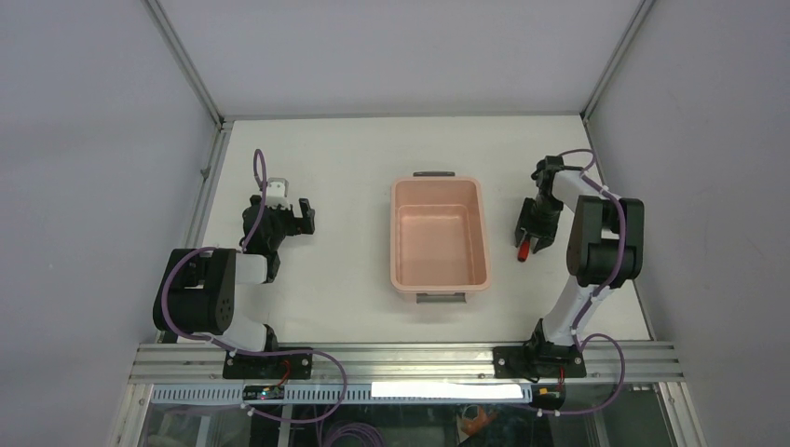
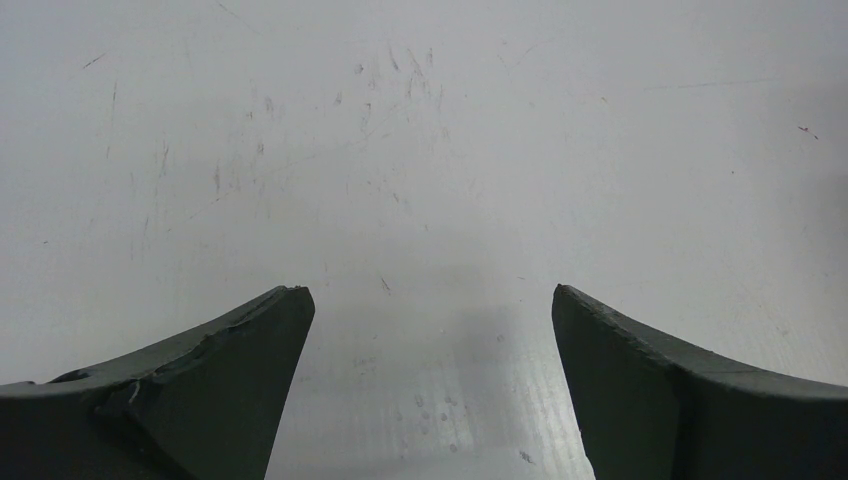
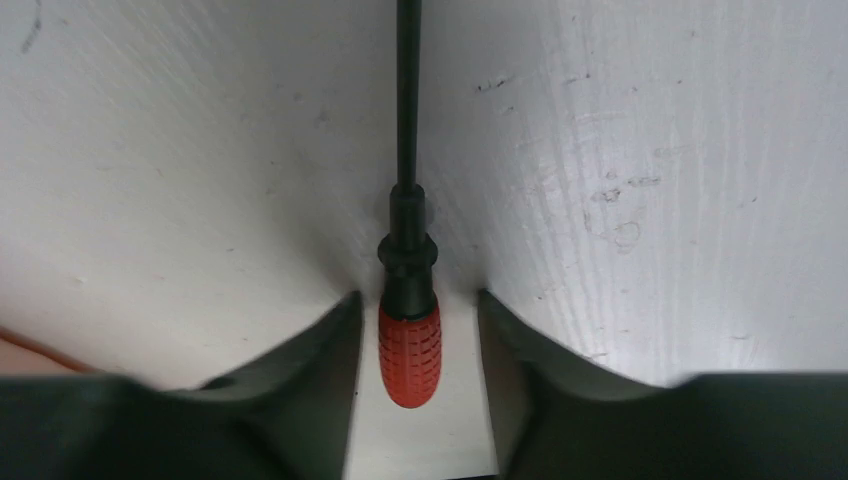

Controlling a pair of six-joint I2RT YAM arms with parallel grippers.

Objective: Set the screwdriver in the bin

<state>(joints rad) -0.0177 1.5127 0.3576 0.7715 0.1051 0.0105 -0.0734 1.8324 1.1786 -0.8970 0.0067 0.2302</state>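
Small screwdriver with red ribbed handle and thin dark shaft (image 3: 410,345) is lying flat on the white table (image 1: 345,177), just right of the bin and not yet in it. The right end effector (image 3: 417,310) is straddling the front of the handle. Its jaws are standing apart, one dark finger (image 3: 300,380) on each side, with a strip of table showing between each finger and the red grip, so nothing is being gripped yet. The shaft is running away from the wrist, well past the fingertips.

Risks as judged from here:

- The gap is looking wider on one side, so one finger would be meeting the round handle first and rolling or nudging it off line.
- The fingers are covering only the handle's front end, so a squeeze there could be squirting the tapered handle backward.
- With all that shaft ahead of the hold, the tool could be pivoting tip-down on the lift and catching the wall of the rectangular salmon-pink plastic bin (image 1: 395,237) with dark grey end clips.

The bin is showing nothing inside. The left end effector (image 2: 430,290) is hanging over bare table on the far side of the bin, jaws wide, holding nothing.
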